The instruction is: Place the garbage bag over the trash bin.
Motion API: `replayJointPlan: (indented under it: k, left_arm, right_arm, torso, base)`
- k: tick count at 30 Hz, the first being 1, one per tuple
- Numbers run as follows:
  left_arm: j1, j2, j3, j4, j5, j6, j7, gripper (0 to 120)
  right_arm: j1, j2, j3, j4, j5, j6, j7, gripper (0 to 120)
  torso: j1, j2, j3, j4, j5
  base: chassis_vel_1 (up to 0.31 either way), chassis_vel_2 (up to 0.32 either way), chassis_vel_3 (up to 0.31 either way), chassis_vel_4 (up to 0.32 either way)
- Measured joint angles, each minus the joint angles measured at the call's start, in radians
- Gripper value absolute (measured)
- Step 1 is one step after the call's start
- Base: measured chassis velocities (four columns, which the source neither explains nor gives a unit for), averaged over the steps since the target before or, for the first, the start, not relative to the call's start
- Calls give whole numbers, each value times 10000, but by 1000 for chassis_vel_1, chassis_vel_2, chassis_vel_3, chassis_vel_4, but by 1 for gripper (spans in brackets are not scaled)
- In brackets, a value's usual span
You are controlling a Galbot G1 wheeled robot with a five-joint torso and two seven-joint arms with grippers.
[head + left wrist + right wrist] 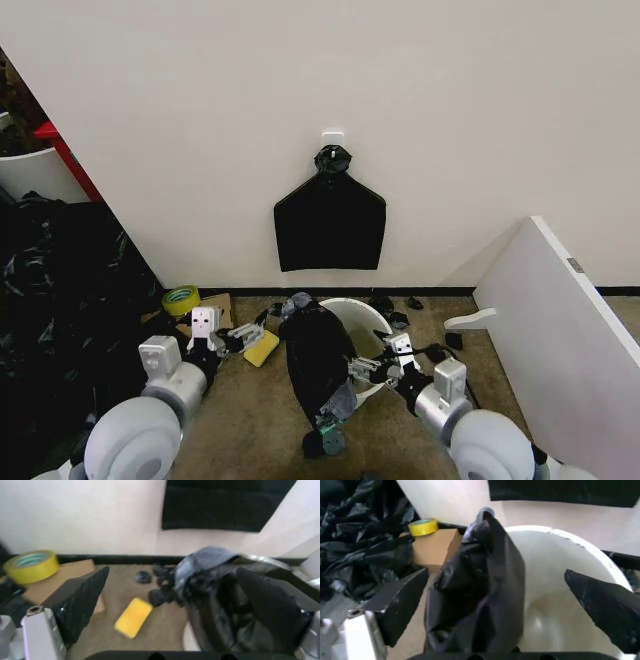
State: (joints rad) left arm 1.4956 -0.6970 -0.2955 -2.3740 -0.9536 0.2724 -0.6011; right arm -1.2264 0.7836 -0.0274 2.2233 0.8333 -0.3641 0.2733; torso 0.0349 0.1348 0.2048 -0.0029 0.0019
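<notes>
The trash bin point(372, 318) is a cream-white bucket on the carpet near the wall, upright with its mouth open upward. The garbage bag point(315, 362) is crinkled black plastic, draped over the bin's left rim and hanging down its outside to the floor. My right gripper point(366, 368) is open at the bag's right edge, by the bin's near rim. In the right wrist view the garbage bag point(480, 592) and the trash bin point(560, 592) lie between the spread fingers point(400, 600). My left gripper point(248, 334) is open just left of the bag, apart from it; its wrist view shows the garbage bag point(215, 592) ahead.
A yellow sponge point(262, 348) lies under the left gripper. A yellow tape roll point(181, 299) sits on a cardboard box point(218, 306). Heaped black plastic point(60, 300) fills the left. A flat black bag point(330, 225) hangs on the wall. A white board point(560, 330) leans at the right.
</notes>
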Motion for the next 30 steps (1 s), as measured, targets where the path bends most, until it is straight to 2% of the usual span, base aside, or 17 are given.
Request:
replayJointPlan:
  k: [4,10,11,14,15,18,19,23,25,30]
  left_arm:
    - [250,94,12,-47,156,-114,-229,100]
    - [114,108,20,18,151,-136,-689,100]
    - [114,108,20,18,151,-136,-689,100]
    - [53,96,21,23,129,-21,-828,100]
    - [5,75,28,23,116,58,-899,100]
    - [-94,27,49,23,75,239,-1018,100]
    - [-94,27,49,23,75,239,-1018,100]
    - [-111,-40,58,19,3,518,-1173,100]
    - [-56,-61,62,11,-19,606,-1222,100]
    - [270,-213,149,19,-50,906,-1312,100]
  right_arm:
    - [429,111,-118,-20,24,-584,259,98]
    - [866,483,-432,-215,-77,-1515,1112,72]
    - [866,483,-432,-215,-77,-1515,1112,72]
    - [873,572,-471,-251,-80,-1815,1273,63]
    - [873,615,-472,-293,-84,-1933,1341,55]
    - [866,678,-468,-372,-101,-1958,1376,44]
    - [866,678,-468,-372,-101,-1958,1376,44]
    - [845,791,-467,-471,-162,-1773,1363,25]
    - [827,823,-479,-490,-200,-1706,1352,22]
    - [692,903,-511,-490,-279,-1487,1385,1]
  torso:
    - [0,0,0,0,-1]
    - [0,0,0,-3,-1]
    - [0,0,0,-3,-1]
    - [0,0,0,-3,0]
    - [0,0,0,-3,-1]
    - [0,0,0,-3,-1]
    - [0,0,0,-3,-1]
    - [0,0,0,-3,-1]
    - [0,0,0,-3,-1]
    - [0,0,0,0,0]
  base:
    - [0,0,0,0]
    - [0,0,0,0]
    - [0,0,0,0]
    - [0,0,0,0]
    - [0,0,0,0]
    - [0,0,0,0]
    - [0,0,0,0]
    - [0,0,0,0]
    - [0,0,0,0]
    - [0,0,0,0]
